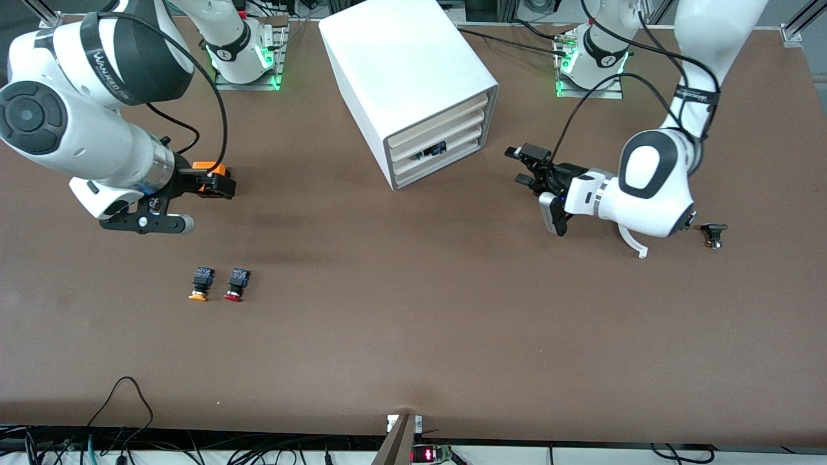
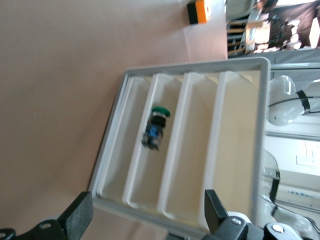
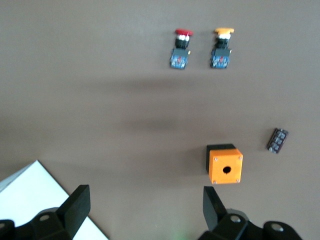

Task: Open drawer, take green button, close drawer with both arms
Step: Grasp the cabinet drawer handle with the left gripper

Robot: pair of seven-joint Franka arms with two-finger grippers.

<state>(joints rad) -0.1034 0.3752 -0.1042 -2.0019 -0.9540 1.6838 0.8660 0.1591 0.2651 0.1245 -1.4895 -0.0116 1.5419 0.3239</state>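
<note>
Open table (image 1: 413, 336) lies before the cabinet (image 1: 413, 84); passage is unobstructed, with 2 buttons (image 1: 219, 284) and an orange box (image 1: 213, 174) off to the side

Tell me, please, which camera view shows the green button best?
The left wrist view: the green button lies in plain sight in one cabinet slot, cap and blue detail visible. The front view shows only a blue speck at the cabinet's front; the right wrist view misses it.

High front camera faces both bases; left wrist view looks close past the left gripper (image 2: 145, 220) into the cabinet (image 1: 413, 84); right wrist view looks down past the right gripper (image 3: 145, 215) onto the table (image 3: 100, 75).
</note>
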